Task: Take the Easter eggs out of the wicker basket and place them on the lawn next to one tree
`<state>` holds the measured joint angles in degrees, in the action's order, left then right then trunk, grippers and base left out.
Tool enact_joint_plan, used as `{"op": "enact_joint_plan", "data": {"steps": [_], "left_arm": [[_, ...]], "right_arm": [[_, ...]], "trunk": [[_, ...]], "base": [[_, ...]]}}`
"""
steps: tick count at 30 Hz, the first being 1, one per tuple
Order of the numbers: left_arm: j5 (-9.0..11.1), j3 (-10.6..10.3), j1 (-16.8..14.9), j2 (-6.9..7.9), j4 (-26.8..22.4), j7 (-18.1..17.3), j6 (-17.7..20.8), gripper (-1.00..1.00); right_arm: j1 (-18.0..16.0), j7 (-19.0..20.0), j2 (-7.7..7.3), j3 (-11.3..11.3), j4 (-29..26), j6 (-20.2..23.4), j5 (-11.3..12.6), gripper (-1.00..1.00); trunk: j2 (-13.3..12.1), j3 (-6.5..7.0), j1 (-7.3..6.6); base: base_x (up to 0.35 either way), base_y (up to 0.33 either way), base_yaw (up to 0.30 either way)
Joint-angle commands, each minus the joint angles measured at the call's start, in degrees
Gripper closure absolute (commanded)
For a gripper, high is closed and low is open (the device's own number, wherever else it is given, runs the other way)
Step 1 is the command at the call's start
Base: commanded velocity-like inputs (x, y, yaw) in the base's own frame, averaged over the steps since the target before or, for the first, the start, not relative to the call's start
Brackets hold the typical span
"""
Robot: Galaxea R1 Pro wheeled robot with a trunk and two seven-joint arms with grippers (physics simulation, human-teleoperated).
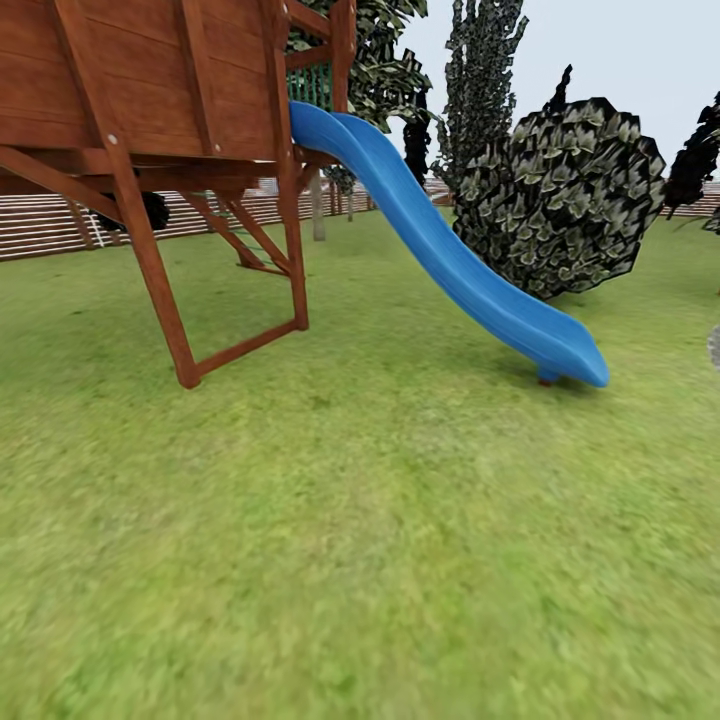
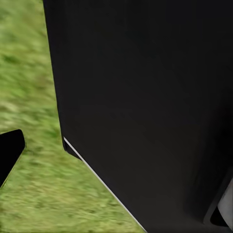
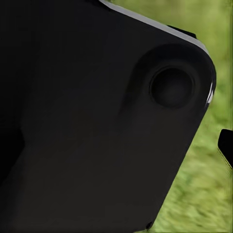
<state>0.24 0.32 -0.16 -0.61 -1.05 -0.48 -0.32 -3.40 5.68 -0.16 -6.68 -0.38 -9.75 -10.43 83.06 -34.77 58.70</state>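
Broad matte black body panel (image 2: 145, 107) with a thin pale edge line running toward 5 o'clock, black rounded housing (image 3: 97, 126) with a pale trimmed edge, round recessed boss (image 3: 171, 87) at 2 o'clock, small black tip (image 2: 8, 150) at 9 o'clock

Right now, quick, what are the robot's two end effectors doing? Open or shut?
Left end effector: cannot tell; a black robot part blocks the wrist view above the grass.
Right end effector: cannot tell; same there.
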Motion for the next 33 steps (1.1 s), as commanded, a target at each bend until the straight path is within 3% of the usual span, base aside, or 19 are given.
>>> {"op": "enact_joint_plan", "data": {"steps": [1, 33], "left_arm": [[0.03, 0.03, -0.02, 0.0, -0.01, -0.05, -0.03, -1.0], [0.03, 0.03, -0.02, 0.0, -0.01, -0.05, -0.03, -1.0]], "right_arm": [[-0.03, 0.04, -0.02, -0.44, 0.03, -0.18, 0.06, -1.0], [-0.03, 0.04, -0.1, -0.44, 0.03, -0.18, -0.03, -1.0]], "trunk": [[0.02, -0.05, 0.03], [0.02, -0.05, 0.03]], "base": [[0.317, 0.101, -0.002], [0.317, 0.101, -0.001]]}}
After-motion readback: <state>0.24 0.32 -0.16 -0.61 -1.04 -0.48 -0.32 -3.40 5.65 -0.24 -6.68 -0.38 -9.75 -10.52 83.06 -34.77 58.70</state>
